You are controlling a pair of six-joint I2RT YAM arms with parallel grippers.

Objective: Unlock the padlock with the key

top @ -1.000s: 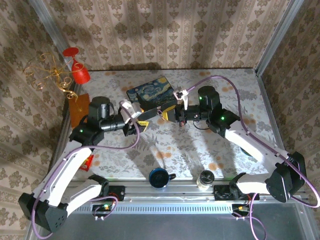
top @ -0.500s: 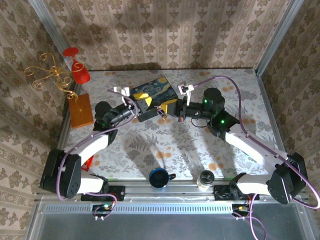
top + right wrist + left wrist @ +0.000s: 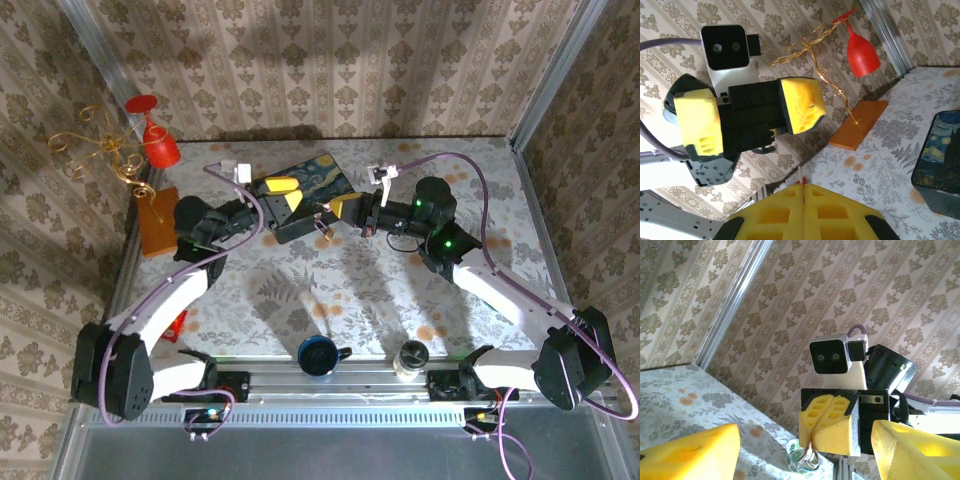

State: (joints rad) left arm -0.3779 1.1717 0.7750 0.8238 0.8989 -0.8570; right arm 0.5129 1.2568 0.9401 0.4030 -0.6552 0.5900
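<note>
My right gripper [image 3: 826, 424] is clenched. The small metal padlock [image 3: 807, 460] dangles from the bottom of its pressed-together pads, up off the worktop [image 3: 390, 290]. My left gripper [image 3: 749, 116] faces it nose to nose, released, its yellow pads wide apart with nothing between them. From above, both grippers hang by the near edge of the painted tin [image 3: 306, 177].

Padlock [image 3: 807, 460]: tiny metal piece with a thin silvery loop showing. It is clear of the table, hanging from the closed yellow pads of the right gripper [image 3: 812, 442], mid-table towards the far side. It is too small to tell body detail or any key apart.
</note>
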